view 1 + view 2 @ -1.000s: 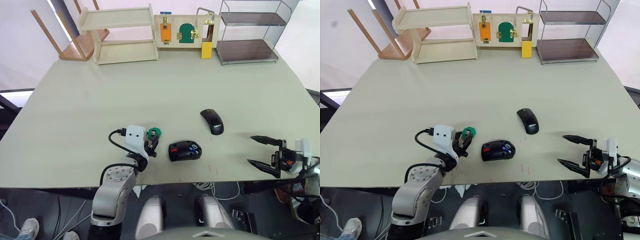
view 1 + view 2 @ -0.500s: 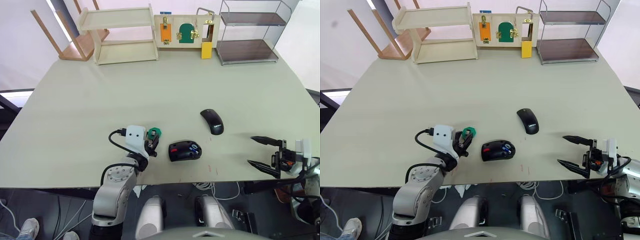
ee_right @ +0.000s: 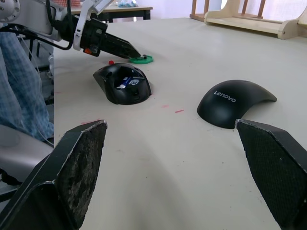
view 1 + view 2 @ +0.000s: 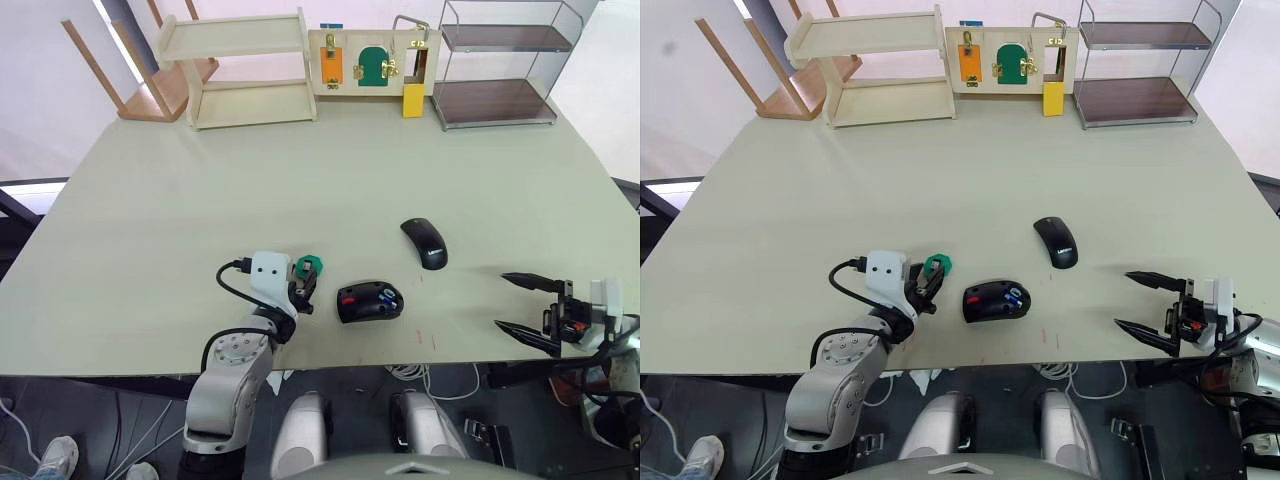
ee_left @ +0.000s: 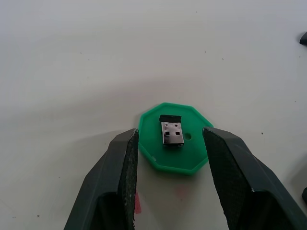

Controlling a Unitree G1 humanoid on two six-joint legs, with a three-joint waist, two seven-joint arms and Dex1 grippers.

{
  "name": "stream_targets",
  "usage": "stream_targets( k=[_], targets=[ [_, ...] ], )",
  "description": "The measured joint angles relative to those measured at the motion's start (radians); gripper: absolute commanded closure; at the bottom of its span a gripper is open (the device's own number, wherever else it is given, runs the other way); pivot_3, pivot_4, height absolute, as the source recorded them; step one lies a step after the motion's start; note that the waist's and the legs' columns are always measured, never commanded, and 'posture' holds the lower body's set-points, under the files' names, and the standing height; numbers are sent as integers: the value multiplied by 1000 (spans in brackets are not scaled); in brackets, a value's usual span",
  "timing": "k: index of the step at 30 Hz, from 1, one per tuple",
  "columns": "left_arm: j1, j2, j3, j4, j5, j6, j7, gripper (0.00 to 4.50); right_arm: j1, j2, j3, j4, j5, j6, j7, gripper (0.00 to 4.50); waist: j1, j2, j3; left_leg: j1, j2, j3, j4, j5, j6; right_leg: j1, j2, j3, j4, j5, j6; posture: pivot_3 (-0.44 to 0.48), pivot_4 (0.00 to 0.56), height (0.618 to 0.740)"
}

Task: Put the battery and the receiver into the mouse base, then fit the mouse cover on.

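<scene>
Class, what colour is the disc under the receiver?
Green disc, clearest in the left wrist view.

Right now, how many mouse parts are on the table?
2. The mouse base sits near the table's front edge, and the mouse cover lies behind it, toward the robot's right. Nothing seems hidden.

Left gripper (image 5: 168, 158): fingers apart, low at the table's 7 o'clock.
Right gripper (image 4: 524, 302): fingers spread wide, at 4 o'clock.

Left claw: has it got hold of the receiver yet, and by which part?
Nothing held. The left claw is open, its fingers either side of the green disc where the receiver lies untouched.
</scene>
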Motion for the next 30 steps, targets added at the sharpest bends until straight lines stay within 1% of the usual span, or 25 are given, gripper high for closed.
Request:
stream_targets(
  k=[1, 30],
  targets=[
    [0, 0, 0, 0, 0, -1, 0, 2488, 0, 0, 0, 0, -1, 0, 0, 0, 0, 0, 0, 0, 0, 0, 0, 0, 0, 0, 0, 0, 0, 0, 0, 0, 150, 740],
    [-6, 3, -5, 0, 10, 8, 3, 2488, 0, 15, -3, -1, -14, -1, 0, 0, 0, 0, 0, 0, 0, 0, 0, 0, 0, 0, 0, 0, 0, 0, 0, 0, 150, 740]
  ],
)
